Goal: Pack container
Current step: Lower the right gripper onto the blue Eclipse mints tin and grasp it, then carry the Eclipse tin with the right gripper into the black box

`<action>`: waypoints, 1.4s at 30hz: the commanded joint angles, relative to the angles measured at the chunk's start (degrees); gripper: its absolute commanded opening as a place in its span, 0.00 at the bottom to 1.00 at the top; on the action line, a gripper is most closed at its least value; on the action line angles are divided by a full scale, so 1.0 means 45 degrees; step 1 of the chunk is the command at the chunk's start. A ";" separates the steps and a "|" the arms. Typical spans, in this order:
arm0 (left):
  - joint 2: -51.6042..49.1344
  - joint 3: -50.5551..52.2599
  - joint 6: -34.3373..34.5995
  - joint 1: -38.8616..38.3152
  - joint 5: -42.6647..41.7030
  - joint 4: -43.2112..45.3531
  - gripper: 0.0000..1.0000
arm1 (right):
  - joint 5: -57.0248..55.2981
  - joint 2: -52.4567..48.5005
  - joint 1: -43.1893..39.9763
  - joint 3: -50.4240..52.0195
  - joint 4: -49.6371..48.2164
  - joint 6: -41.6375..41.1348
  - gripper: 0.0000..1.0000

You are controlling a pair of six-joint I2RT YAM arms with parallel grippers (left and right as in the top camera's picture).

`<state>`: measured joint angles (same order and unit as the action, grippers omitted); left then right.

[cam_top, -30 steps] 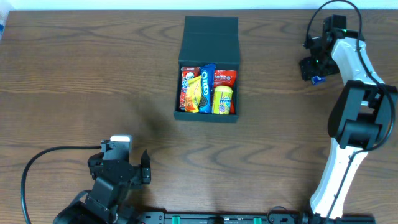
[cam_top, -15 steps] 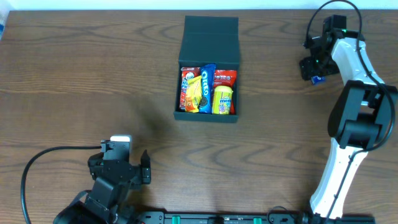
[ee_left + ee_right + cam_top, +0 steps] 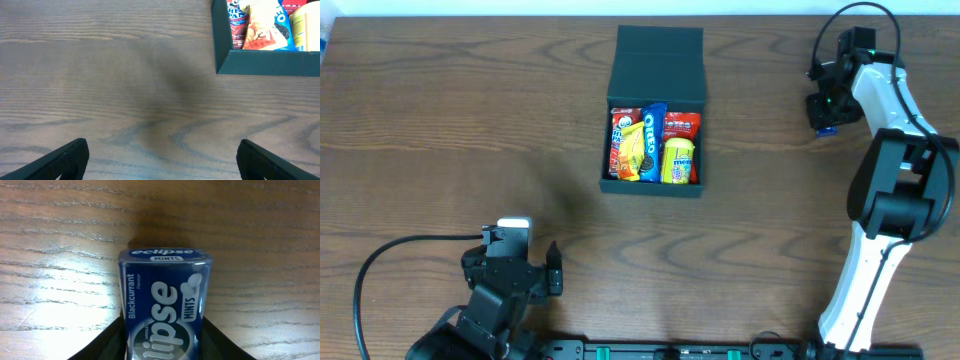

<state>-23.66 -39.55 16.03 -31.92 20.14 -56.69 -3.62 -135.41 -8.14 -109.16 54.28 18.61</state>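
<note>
The dark teal container [image 3: 656,186] sits open at the table's middle back, its flap lid [image 3: 660,62] laid back. Inside lie several snack packets, among them a blue Oreo pack [image 3: 649,140] and a yellow packet [image 3: 678,160]. Its near corner shows in the left wrist view [image 3: 260,62]. My right gripper [image 3: 826,116] at the far right is shut on a blue Eclipse mints tin [image 3: 165,307], just above the wood. My left gripper [image 3: 160,160] is open and empty over bare wood at the front left [image 3: 515,275].
A black cable [image 3: 390,262] loops from the left arm across the front left. The right arm's white body [image 3: 880,215] stands along the right edge. Bare wooden table lies left of the container.
My right gripper with the mints tin has shifted slightly, a little to the left and front. The left arm and the container have not moved.
</note>
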 commanded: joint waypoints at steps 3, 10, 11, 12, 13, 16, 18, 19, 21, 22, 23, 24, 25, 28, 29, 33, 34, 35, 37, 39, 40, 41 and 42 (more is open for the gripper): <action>0.0058 0.0097 -0.0180 0.0073 0.0223 -0.0019 0.95 | 0.0044 -0.0155 0.0000 0.0121 -0.0024 -0.0189 0.39; 0.0058 0.0097 -0.0180 0.0073 0.0223 -0.0015 0.95 | 0.0044 -0.0155 0.0078 0.0121 0.0015 -0.0427 0.31; 0.0058 0.0097 -0.0180 0.0073 0.0223 -0.0019 0.95 | 0.0044 -0.0155 0.0078 0.0121 0.0015 -0.0573 0.31; 0.0058 0.0097 -0.0180 0.0073 0.0223 -0.0019 0.95 | 0.0044 -0.0155 0.0078 0.0121 0.0015 -0.0661 0.30; 0.0058 0.0097 -0.0180 0.0073 0.0223 -0.0019 0.95 | 0.0044 -0.0155 0.0078 0.0121 0.0029 -0.0787 0.29; 0.0058 0.0097 -0.0185 0.0073 0.0223 -0.0019 0.95 | 0.0029 -0.0151 0.0121 0.0121 0.0083 -0.0991 0.20; 0.0058 0.0097 -0.0180 0.0073 0.0223 -0.0019 0.95 | -0.0044 -0.0151 0.0180 0.0121 0.0136 -0.1132 0.01; 0.0058 0.0097 -0.0180 0.0073 0.0223 -0.0015 0.95 | -0.0117 -0.0151 0.0233 0.0121 0.0185 -0.1248 0.01; 0.0058 0.0097 -0.0180 0.0073 0.0223 -0.0019 0.95 | -0.0209 -0.0151 0.0325 0.0121 0.0277 -0.1341 0.01; 0.0058 0.0097 -0.0180 0.0073 0.0223 -0.0019 0.95 | -0.0209 -0.0146 0.0374 0.0121 0.0335 -0.1379 0.01; 0.0058 0.0097 -0.0180 0.0073 0.0223 -0.0015 0.95 | -0.0204 -0.0131 0.0432 0.0121 0.0427 -0.1399 0.01; 0.0058 0.0097 -0.0180 0.0073 0.0223 -0.0019 0.95 | -0.0209 -0.0117 0.0491 0.0117 0.0495 -0.1481 0.01; 0.0058 0.0097 -0.0180 0.0073 0.0223 -0.0019 0.95 | -0.0209 -0.0044 0.0563 0.0117 0.0593 -0.1661 0.01; 0.0058 0.0097 -0.0180 0.0073 0.0223 -0.0015 0.95 | -0.0233 0.0374 0.0826 0.0117 0.0874 -0.2511 0.01; 0.0058 0.0097 -0.0180 0.0073 0.0223 -0.0019 0.95 | -0.0233 0.0602 0.0933 0.0117 0.0996 -0.2827 0.01; 0.0058 0.0097 -0.0180 0.0073 0.0223 -0.0019 0.95 | -0.0228 0.1719 0.1360 0.0117 0.1559 -0.3963 0.01; 0.0058 0.0097 -0.0180 0.0073 0.0223 -0.0015 0.95 | -0.0219 0.2040 0.1462 0.0117 0.1729 -0.4289 0.01; 0.0058 0.0097 -0.0180 0.0073 0.0223 -0.0019 0.95 | -0.0175 0.2414 0.1569 0.0117 0.1909 -0.4653 0.01; 0.0058 0.0097 -0.0180 0.0073 0.0223 -0.0019 0.95 | -0.0131 0.3225 0.1807 0.0117 0.2395 -0.5484 0.01; 0.0058 0.0097 -0.0180 0.0073 0.0223 -0.0019 0.95 | -0.0015 0.3968 0.2166 0.0117 0.2827 -0.6086 0.01; 0.0058 0.0097 -0.0180 0.0073 0.0223 -0.0015 0.95 | 0.0194 0.4318 0.2370 0.0117 0.3016 -0.6280 0.01; 0.0058 0.0097 -0.0180 0.0073 0.0223 -0.0019 0.95 | 0.0500 0.4658 0.2613 0.0117 0.3157 -0.6436 0.01; 0.0058 0.0097 -0.0180 0.0073 0.0223 -0.0019 0.95 | 0.0884 0.4988 0.2875 0.0117 0.3249 -0.6552 0.01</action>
<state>-23.66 -39.55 16.03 -31.92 20.14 -56.69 -3.53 -117.58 1.83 -108.16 68.14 -5.34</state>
